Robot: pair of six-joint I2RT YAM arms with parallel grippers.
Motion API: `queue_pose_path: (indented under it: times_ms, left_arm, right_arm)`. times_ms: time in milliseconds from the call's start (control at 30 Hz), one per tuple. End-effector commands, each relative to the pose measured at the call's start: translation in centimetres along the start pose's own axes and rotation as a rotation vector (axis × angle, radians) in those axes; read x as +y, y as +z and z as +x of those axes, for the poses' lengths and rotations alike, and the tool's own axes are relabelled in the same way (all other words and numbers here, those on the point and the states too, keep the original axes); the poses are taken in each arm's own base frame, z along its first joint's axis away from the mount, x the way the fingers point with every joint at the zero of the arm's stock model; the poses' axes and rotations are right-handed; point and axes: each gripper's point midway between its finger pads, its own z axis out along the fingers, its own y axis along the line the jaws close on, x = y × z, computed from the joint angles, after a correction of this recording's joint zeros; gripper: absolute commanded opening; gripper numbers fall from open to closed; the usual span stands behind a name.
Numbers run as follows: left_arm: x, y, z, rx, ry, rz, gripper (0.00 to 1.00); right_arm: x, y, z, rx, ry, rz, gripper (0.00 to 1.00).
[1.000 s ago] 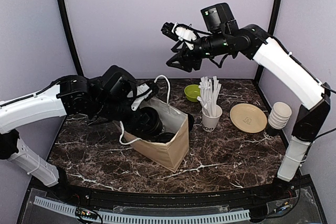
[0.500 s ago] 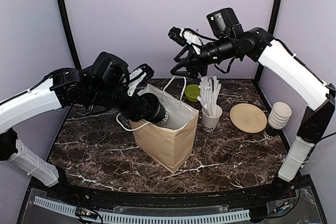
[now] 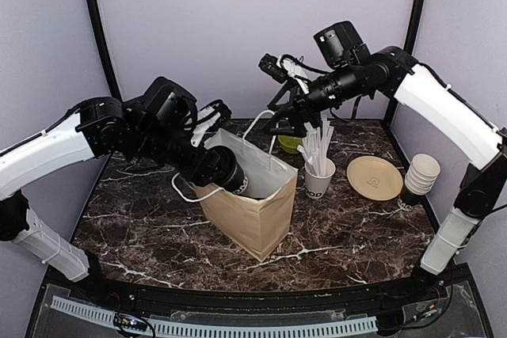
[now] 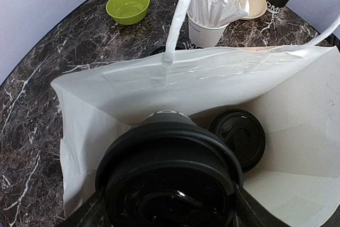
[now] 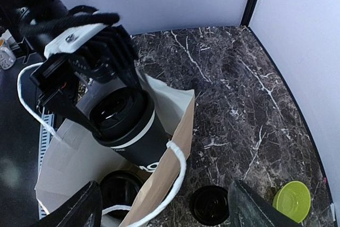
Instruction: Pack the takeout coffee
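Lidded takeout coffee held tilted in the bag mouth, one cup already packed
On the worktop (image 3: 333, 227) we see the paper bag (image 3: 245, 215) standing open. The takeout coffee (image 3: 234, 176) sits in its mouth, long axis tilted, base pointing down into the bag and lid up toward the left arm, we judge to clear the rim and land beside the packed cup (image 4: 237, 137). The left gripper (image 3: 215, 169) clamps the cup body, and the right gripper (image 3: 283, 123) hangs spread wide above the bag handle (image 4: 180, 19), holding nothing
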Motion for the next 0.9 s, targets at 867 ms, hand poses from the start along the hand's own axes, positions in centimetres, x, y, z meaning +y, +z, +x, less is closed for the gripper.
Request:
queue_pose_path:
  times_ms: [867]
  left_arm:
    - [8.1, -17.1, -6.0, -0.281, -0.125, -0.351, 0.54]
  right_arm:
    - [-1.0, 1.7, 0.9, 0.088, -0.048, 0.037, 0.86]
